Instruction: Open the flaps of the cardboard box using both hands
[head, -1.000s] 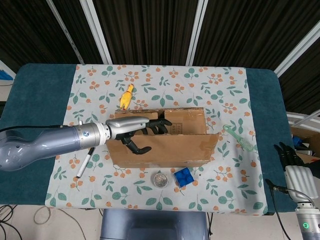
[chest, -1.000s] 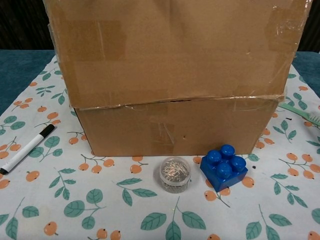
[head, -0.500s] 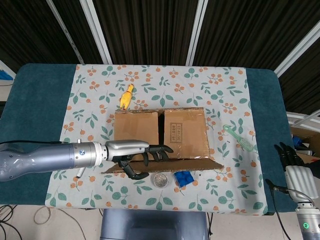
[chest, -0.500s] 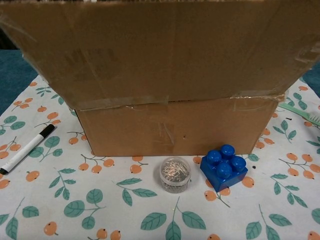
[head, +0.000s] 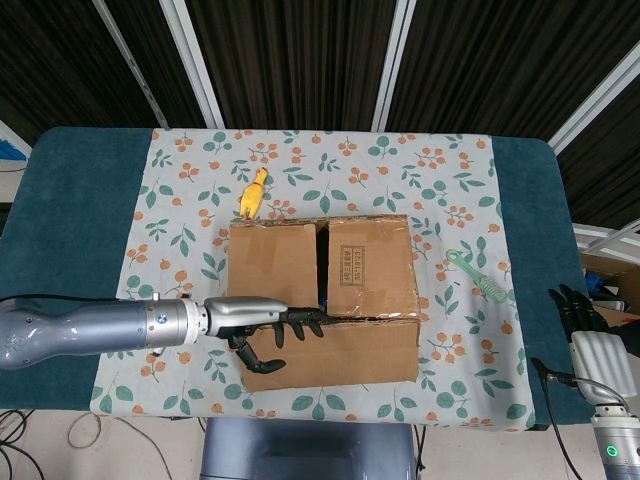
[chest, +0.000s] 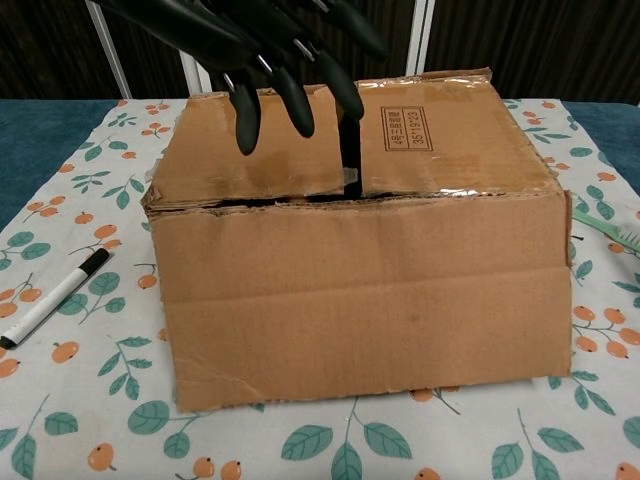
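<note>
Dark slatted wall behind; worktop covered by a teal cloth with a floral runner down the middle.

Nearest the robot: front flap of the box is folded out and hangs down over the near side, covering the wall in the chest view.

Left robot hand reaches in from the left at the box's front top edge, above that flap. Fingers spread and pointing down, nothing between them; they hover just over the left inner flap. Contact cannot be confirmed from either view.

Right robot hand is parked well off at the worktop's right edge, far from the box. Dark fingers point forward; they are straight and slightly apart.

Box sits mid-worktop, slightly toward the near edge. Two inner flaps are down and flat, left one plain, right flap bearing a printed label, with a dark slit between them.

Left of the box: marker. Right: green brush. Beyond the box: yellow toy.

Judgement: front flap done; the inner flaps come next. Left fingertips need to hook the slit edge of the left flap and swing it outward. Right arm must travel in to take the labelled flap.
</note>
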